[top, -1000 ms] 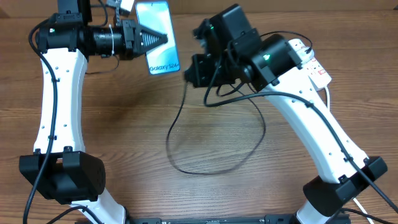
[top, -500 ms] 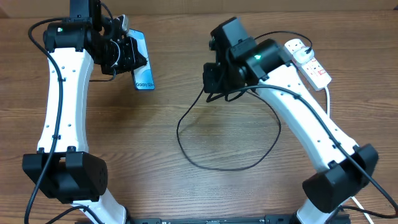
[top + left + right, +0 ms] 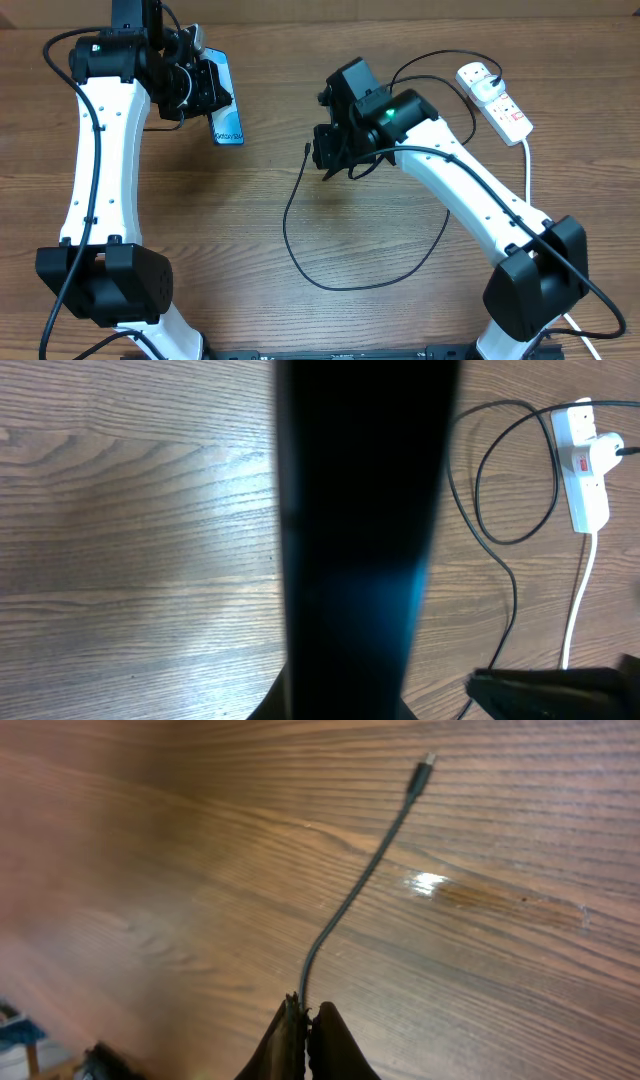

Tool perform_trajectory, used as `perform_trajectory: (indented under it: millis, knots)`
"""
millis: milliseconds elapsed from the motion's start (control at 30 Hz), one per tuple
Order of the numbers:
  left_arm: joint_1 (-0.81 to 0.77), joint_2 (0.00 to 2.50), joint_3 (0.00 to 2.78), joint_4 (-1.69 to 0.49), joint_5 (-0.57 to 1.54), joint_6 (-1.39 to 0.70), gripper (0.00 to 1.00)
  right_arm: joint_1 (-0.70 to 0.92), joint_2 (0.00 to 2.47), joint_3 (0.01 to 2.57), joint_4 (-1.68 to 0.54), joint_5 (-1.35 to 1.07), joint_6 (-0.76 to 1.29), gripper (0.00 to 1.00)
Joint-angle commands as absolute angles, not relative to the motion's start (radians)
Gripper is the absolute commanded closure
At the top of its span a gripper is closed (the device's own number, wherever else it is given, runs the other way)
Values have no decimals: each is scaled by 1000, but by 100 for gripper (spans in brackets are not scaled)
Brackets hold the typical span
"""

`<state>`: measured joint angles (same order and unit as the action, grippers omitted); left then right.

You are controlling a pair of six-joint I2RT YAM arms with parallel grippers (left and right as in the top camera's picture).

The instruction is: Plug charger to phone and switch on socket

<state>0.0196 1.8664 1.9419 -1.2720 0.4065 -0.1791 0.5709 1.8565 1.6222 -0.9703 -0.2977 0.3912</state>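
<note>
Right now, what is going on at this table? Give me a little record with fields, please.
Left gripper: shut on the Galaxy S24 phone, held on a tilt
Right gripper: shut on nothing, above the charger cable, a little behind its connector tip
Connector tip: free, not in the phone
Cable run: loose loop across the wooden table, far end reaching the power strip
Power strip: far right of the table, no gripper on it; switch position too small to tell

phone (image 3: 228,120): you see one
charger (image 3: 286,215): you see one
socket (image 3: 497,97): you see one
arms: you see two, left arm (image 3: 95,160) and right arm (image 3: 470,190)
</note>
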Motion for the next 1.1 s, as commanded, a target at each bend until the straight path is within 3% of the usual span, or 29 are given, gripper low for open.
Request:
perform_trajectory:
  millis: [0,100,200,333,533,700,1067]
  knots:
    - [14,1863,1951,-1268,411,-157,96,573,1879,1564,-926,-254,485,87]
    - [13,1863,1951,-1268,411,-159,96,573,1907,1568,-914,-254,567,73]
    - [12,1863,1951,-1267,412,-161,96,567,1944,1625,-954,-286,572,50]
    - [12,1863,1951,-1267,411,-161,96,565,2011,1773,-1069,-257,569,36]
    - [12,1863,1951,-1269,419,-165,96,566,2145,1981,-1143,-89,641,34]
    - [12,1863,1951,-1281,419,-165,96,569,2218,1982,-1042,66,765,34]
    - [12,1863,1951,-1282,419,-165,96,627,2327,1982,-975,176,819,35]
